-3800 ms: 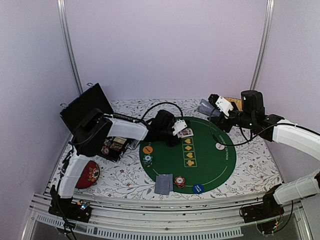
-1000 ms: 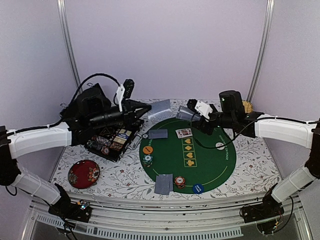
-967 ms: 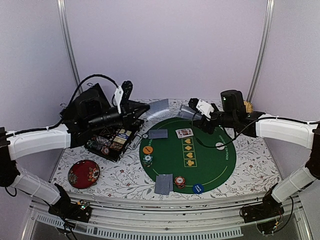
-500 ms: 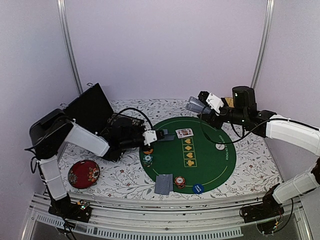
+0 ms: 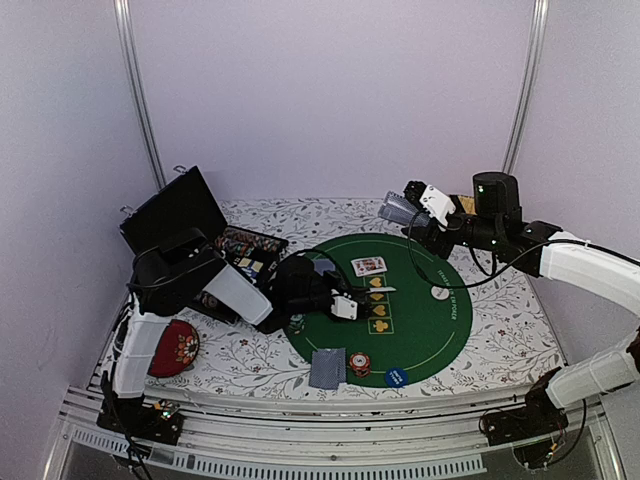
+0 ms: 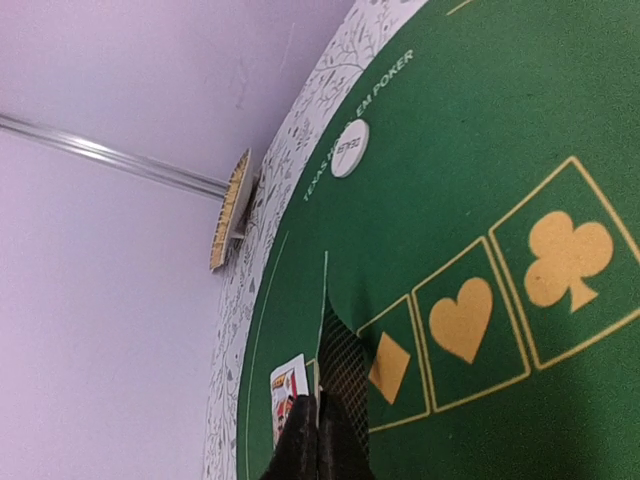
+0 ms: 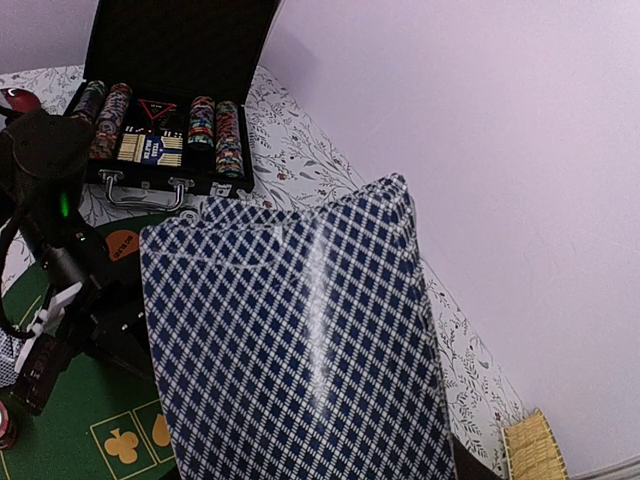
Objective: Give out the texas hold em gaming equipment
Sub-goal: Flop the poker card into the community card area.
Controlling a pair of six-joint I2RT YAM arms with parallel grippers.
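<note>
My left gripper point(image 5: 352, 303) hangs low over the green poker mat point(image 5: 430, 330), shut on one card point(image 6: 345, 372) that shows edge-on above the diamond box, beside a face-up card point(image 6: 286, 395). My right gripper point(image 5: 412, 212) is raised at the mat's far edge, shut on the deck of blue-patterned cards point(image 7: 290, 350), which hides its fingers. On the mat lie the face-up card point(image 5: 369, 265), a face-down card point(image 5: 322, 266), a small card pile point(image 5: 327, 367), a red chip stack point(image 5: 359, 363), a green chip stack point(image 5: 295, 321), a blue disc point(image 5: 396, 377) and a white disc point(image 5: 440, 293).
An open black chip case point(image 5: 240, 248) with its lid up point(image 5: 175, 205) stands at the back left. A dark red floral dish point(image 5: 180, 347) lies at the front left. A tan woven piece point(image 5: 466, 203) sits behind the right arm. An orange disc point(image 7: 122, 243) lies near the case.
The left arm has come down from the back left and moved right over the mat, still pinching a card. The right gripper keeps the deck raised and has drifted slightly right.
</note>
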